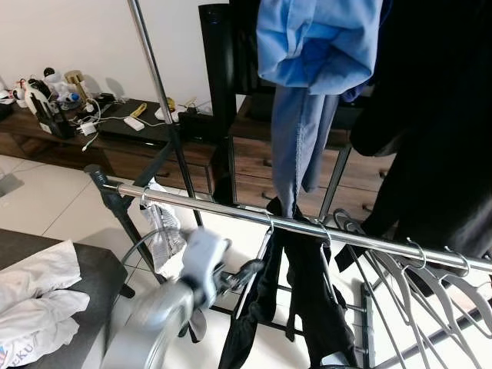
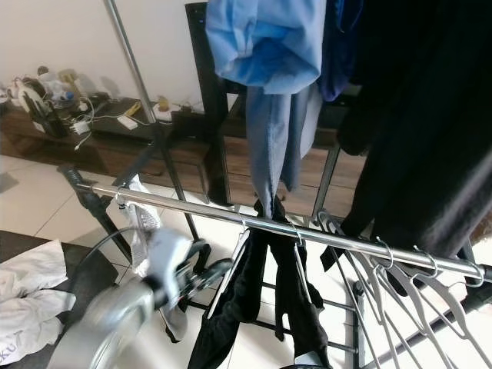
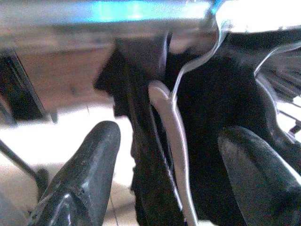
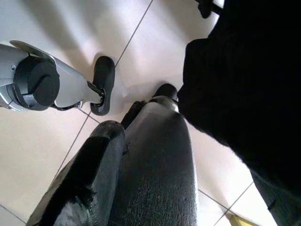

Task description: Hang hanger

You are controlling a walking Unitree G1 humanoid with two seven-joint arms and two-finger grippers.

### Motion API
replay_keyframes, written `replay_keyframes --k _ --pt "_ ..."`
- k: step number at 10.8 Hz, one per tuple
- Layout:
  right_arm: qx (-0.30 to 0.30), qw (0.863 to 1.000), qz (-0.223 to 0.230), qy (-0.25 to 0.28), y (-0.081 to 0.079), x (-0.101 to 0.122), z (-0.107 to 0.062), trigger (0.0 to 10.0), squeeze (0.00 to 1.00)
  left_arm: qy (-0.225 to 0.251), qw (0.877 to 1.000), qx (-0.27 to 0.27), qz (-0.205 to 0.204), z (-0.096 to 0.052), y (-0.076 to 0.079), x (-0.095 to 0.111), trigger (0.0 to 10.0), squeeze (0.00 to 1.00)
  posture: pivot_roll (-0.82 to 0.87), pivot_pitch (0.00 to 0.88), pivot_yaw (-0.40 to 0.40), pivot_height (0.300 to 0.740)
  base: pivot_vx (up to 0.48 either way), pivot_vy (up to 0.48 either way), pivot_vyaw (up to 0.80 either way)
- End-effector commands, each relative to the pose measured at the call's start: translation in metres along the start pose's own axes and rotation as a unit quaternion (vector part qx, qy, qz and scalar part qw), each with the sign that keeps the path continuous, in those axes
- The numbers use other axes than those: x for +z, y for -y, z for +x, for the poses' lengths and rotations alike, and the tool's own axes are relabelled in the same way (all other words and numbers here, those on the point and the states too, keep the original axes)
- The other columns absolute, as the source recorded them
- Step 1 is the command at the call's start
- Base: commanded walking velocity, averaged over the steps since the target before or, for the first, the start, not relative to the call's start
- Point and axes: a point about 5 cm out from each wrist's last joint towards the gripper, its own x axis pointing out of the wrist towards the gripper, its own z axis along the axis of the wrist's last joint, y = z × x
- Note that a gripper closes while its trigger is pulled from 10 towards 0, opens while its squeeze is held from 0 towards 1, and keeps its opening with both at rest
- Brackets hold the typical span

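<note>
A silver hanger carrying a black garment has its hook over the chrome rail of the clothes rack. My left gripper reaches up just below the rail, left of the garment. In the left wrist view it is open: its fingers stand wide apart on either side of the hanger's neck, not touching it. The right gripper hangs low over the tiled floor beside black cloth, shut with nothing between its fingers.
Several empty silver hangers crowd the rail's right end. A blue shirt and black clothes hang from above. The rack's upright pole rises at left. Behind it is a cluttered wooden cabinet; white cloth lies lower left.
</note>
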Motion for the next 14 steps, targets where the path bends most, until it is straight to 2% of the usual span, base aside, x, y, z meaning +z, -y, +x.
replay_keyframes --k 1,2,4,5,8,10,14 --pt "0.001 1.000 0.004 -0.008 -0.001 -0.004 0.000 10.0 0.00 -0.030 0.999 0.018 -0.026 0.002 -0.005 -0.009 10.0 0.00 -0.01 0.152 -0.011 0.740 0.000 0.000 0.00" --pt "0.001 1.000 0.007 -0.009 -0.001 -0.004 0.000 10.0 0.00 -0.046 0.998 -0.017 -0.038 0.011 -0.002 -0.005 10.0 0.00 -0.02 0.161 -0.005 0.740 0.000 0.000 0.00" --pt "0.001 1.000 0.014 -0.009 -0.003 -0.005 0.000 10.0 0.00 -0.061 0.997 -0.040 -0.039 0.027 0.002 0.000 10.0 0.00 -0.05 0.174 0.009 0.740 0.000 0.000 0.00" --pt "-0.001 1.000 0.022 -0.009 -0.004 -0.006 0.001 10.0 0.00 -0.057 0.996 -0.054 -0.040 0.038 0.007 0.008 0.0 0.00 -0.06 0.182 0.019 0.740 0.000 0.000 0.00" --pt "0.000 1.000 0.028 -0.012 -0.006 -0.007 0.001 10.0 0.00 -0.066 0.995 -0.064 -0.037 0.046 0.012 0.012 0.0 0.00 -0.06 0.193 0.026 0.740 0.000 0.000 0.00" --pt "0.003 1.000 0.027 -0.012 -0.007 -0.008 0.001 10.0 0.00 -0.084 0.995 -0.042 -0.034 0.043 0.006 0.009 0.0 0.00 -0.05 0.196 0.026 0.740 0.000 0.000 0.00" --pt "0.004 1.000 0.024 -0.011 -0.007 -0.007 0.001 10.0 0.00 -0.077 0.996 -0.032 -0.040 0.047 0.005 0.012 0.0 0.00 -0.05 0.196 0.022 0.740 0.000 0.000 0.00"
